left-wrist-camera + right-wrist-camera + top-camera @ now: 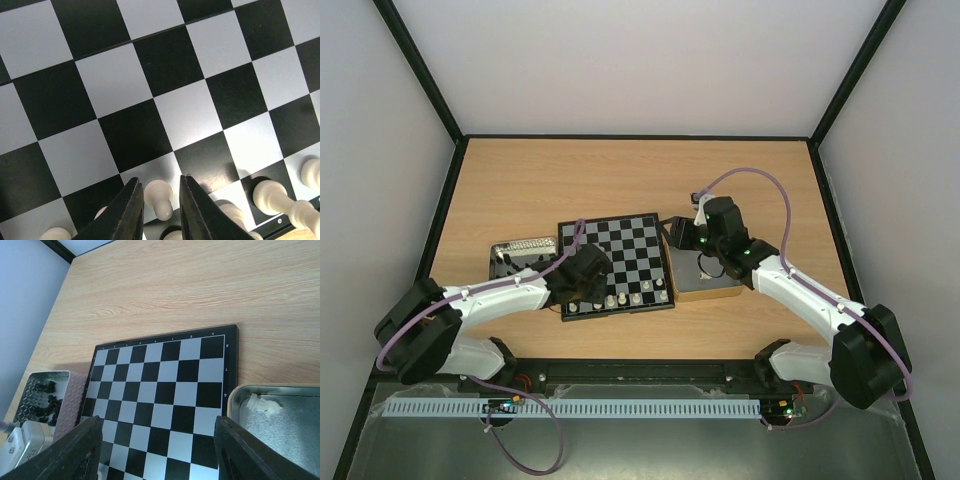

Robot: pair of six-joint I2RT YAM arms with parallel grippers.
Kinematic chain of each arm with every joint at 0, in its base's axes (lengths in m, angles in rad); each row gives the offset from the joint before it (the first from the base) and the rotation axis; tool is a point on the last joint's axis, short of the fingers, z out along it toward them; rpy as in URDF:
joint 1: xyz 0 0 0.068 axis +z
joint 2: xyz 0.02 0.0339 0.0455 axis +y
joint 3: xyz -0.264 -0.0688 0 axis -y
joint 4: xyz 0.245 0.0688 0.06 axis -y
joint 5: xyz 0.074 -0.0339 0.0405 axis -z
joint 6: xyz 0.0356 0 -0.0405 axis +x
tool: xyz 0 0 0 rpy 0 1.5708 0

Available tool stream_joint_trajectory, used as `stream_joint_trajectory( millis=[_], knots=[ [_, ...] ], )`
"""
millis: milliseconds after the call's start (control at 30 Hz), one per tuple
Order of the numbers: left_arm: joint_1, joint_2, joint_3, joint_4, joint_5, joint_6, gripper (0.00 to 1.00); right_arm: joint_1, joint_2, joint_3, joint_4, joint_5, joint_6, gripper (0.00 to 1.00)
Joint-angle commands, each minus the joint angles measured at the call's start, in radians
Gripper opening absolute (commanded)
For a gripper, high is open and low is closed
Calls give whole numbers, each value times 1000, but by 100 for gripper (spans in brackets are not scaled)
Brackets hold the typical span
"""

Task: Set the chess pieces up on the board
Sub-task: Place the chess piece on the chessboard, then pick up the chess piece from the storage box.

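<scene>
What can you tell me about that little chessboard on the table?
The chessboard is small and square, with black and silvery checks and a thin black border bearing tiny white markings. It lies flat, slightly askew, on the wooden table between two metal tins. White chessmen stand along its near edge; the far squares are bare.

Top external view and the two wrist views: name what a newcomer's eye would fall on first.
The black-and-silver board sits at the middle of the table, with a row of white pieces along its near edge. In the left wrist view the left gripper stands narrowly astride a white pawn there. The right gripper hangs wide open and empty near the board's right edge, by a metal tin.
</scene>
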Motion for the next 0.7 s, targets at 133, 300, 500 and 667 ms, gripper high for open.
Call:
stream_joint_trajectory(
  millis=[133,300,500,667],
  knots=[
    [13,-30,67,-37,0,2,32,4,-12,5,-66,169,97,60],
    [39,-69,101,-47,8,3,35,2,7,-1,-147,303,212,58],
    [74,-132,107,-35,1,-10,36,-16,132,6,-187,271,281,53],
    [94,-167,99,-25,15,-10,36,-34,242,33,-168,201,295,42]
  ],
)
